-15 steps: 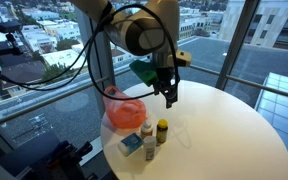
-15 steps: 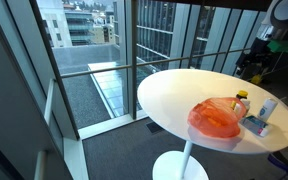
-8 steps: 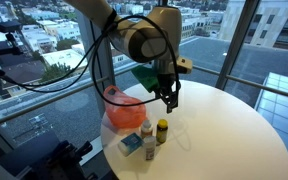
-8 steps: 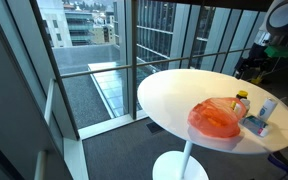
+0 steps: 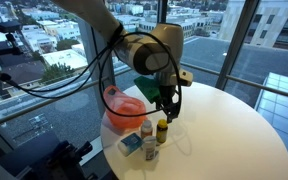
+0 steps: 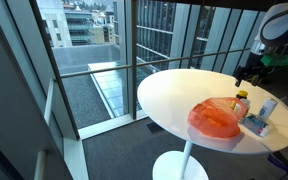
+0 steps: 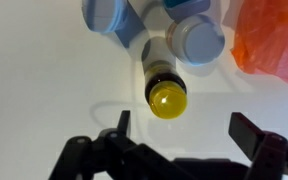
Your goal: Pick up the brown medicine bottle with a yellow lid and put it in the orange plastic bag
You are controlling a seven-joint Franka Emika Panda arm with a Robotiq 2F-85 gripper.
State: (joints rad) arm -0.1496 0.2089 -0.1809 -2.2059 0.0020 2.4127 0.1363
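The brown medicine bottle with a yellow lid (image 7: pixel 165 86) stands upright on the white round table (image 5: pixel 224 135); it also shows in both exterior views (image 5: pixel 162 131) (image 6: pixel 242 103). The orange plastic bag (image 5: pixel 124 110) lies beside it, also seen in an exterior view (image 6: pixel 215 119) and at the wrist view's upper right (image 7: pixel 276 38). My gripper (image 7: pixel 184 130) is open and empty, its fingers spread just short of the bottle's lid. In an exterior view the gripper (image 5: pixel 168 108) hangs directly above the bottle.
A white bottle with a blue-grey cap (image 5: pixel 147 143) (image 7: pixel 196 38) and a blue and white box (image 5: pixel 130 144) stand next to the brown bottle. Another blue-capped container (image 7: pixel 111 14) is nearby. Floor-to-ceiling windows surround the table.
The gripper has moved down and toward the brown bottle, from higher up to just over the bottle. The objects have not moved.
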